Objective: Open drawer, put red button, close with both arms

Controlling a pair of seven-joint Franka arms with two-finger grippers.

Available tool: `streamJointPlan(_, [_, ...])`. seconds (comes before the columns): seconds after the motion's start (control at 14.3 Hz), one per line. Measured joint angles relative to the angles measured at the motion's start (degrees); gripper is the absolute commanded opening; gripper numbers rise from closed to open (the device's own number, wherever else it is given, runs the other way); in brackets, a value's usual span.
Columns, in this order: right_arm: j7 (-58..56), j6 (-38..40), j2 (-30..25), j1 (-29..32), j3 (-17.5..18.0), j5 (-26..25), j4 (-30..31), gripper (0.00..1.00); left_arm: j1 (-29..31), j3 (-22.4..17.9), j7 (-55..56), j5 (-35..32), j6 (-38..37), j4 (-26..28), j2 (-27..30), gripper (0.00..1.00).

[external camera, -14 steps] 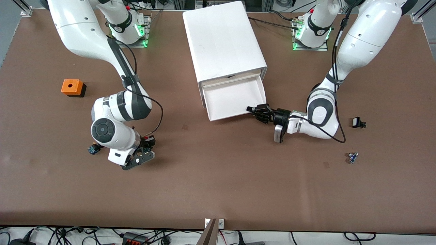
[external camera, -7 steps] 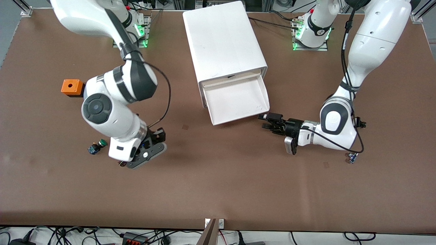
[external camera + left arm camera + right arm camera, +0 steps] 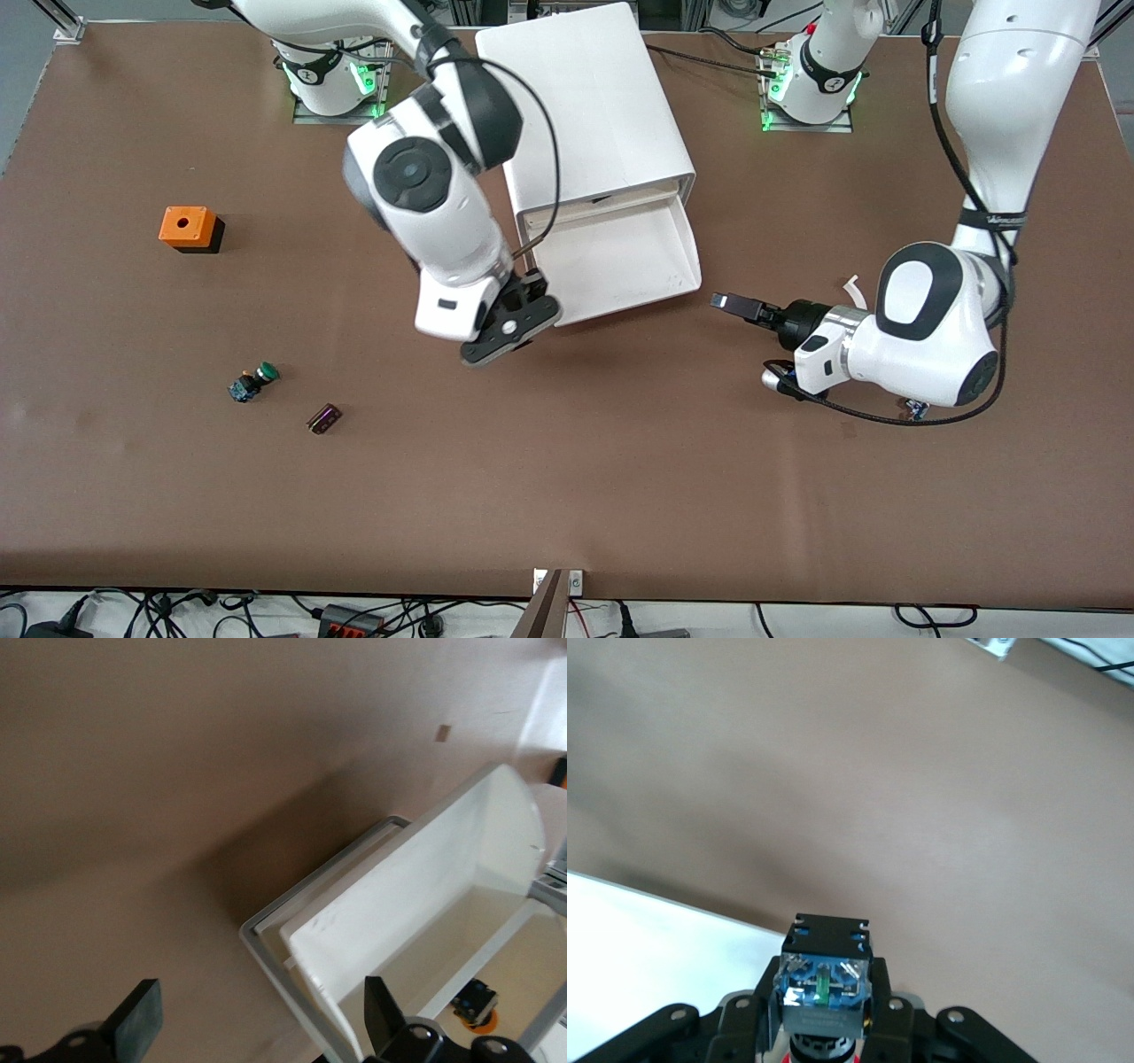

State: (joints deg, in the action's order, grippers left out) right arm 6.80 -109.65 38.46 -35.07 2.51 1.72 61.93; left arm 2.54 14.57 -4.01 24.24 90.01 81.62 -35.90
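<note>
Red button (image 3: 822,992) clamped in right gripper (image 3: 824,1014).

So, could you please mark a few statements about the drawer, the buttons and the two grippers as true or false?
1. The drawer is pulled open. True.
2. The red button lies inside the drawer. False: the right gripper is shut on it, over the drawer's front edge.
3. The left gripper is open and holds nothing. True: it is over the table beside the drawer, toward the left arm's end.
4. The green button sits on top of the orange box. False: it lies on the table, apart from the box and nearer to the front camera.
</note>
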Motion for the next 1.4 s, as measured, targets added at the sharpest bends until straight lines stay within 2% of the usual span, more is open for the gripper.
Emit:
streamJointPlan(0.28, [7.07,-2.34,2.1,-4.8,0.03,0.0,0.05,0.0,0.3,-0.13,2.86,-24.0,-1.67,-2.04,0.61,1.0])
streamJointPlan(0.49, [10.93,-2.82,4.2,-8.25,0.03,0.0,0.07,0.0,0.81,-0.34,2.92,-33.37,-1.62,-2.76,0.58,1.0])
streamJointPlan(0.84, [12.91,-3.21,6.47,-10.63,0.02,0.0,0.08,0.0,1.39,-0.39,2.94,-34.45,-1.1,-7.22,-1.09,1.0])
streamJointPlan(1.4, [18.01,-3.77,9.07,-11.25,-0.02,0.99,0.06,0.0,1.22,-0.38,3.19,-34.45,-0.27,-7.96,-1.63,1.0])
